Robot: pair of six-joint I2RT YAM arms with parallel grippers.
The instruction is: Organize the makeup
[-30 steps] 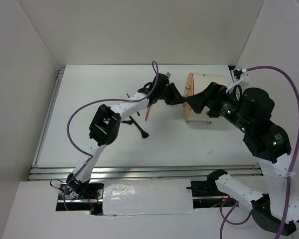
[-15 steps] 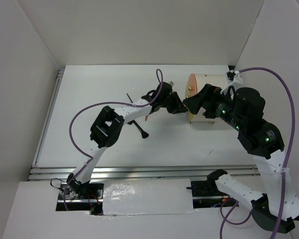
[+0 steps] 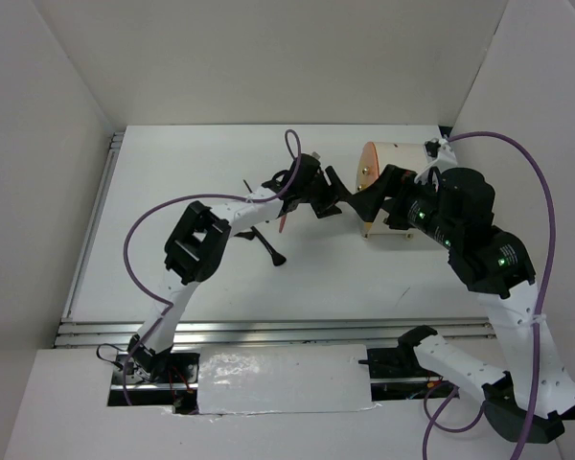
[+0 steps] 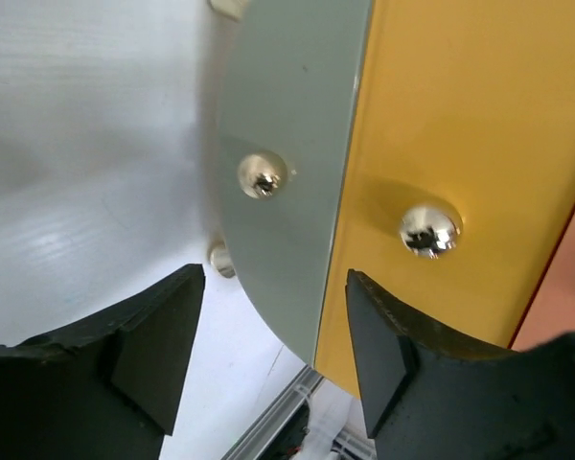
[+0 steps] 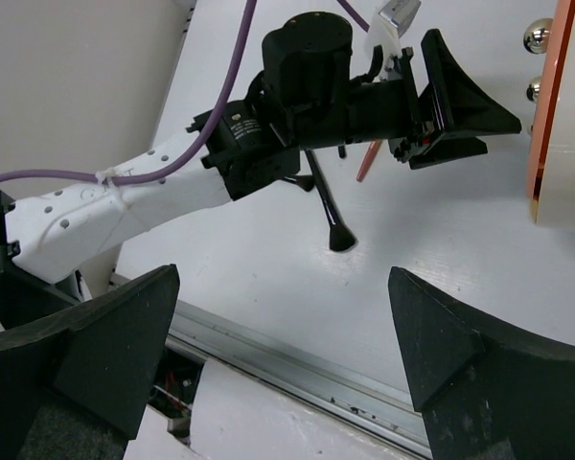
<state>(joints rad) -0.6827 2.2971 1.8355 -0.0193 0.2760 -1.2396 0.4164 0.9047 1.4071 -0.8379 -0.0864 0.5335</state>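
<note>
The cream drum-shaped box (image 3: 402, 192) lies on its side with its orange knobbed face (image 4: 460, 144) toward my left gripper (image 3: 335, 195). In the left wrist view that gripper (image 4: 276, 287) is open and empty, its jaws either side of the face's lower edge without touching it. My right gripper (image 3: 376, 195) is open and empty, hovering high above the box's front. In its wrist view (image 5: 283, 287) it looks down on a black brush (image 5: 328, 211) and a short orange-pink stick (image 5: 368, 161). A thin black stick (image 3: 247, 184) lies further left. I see no dark grey tube.
The right gripper is well above the left one, which is at the box's face. The left arm (image 5: 172, 182) stretches over the makeup on the white table (image 3: 172, 240). A metal rail (image 3: 268, 331) runs along the near edge. White walls enclose the table.
My left gripper has drawn back slightly from the box face. My right arm has shifted slightly downward. The box and the makeup have not moved.
</note>
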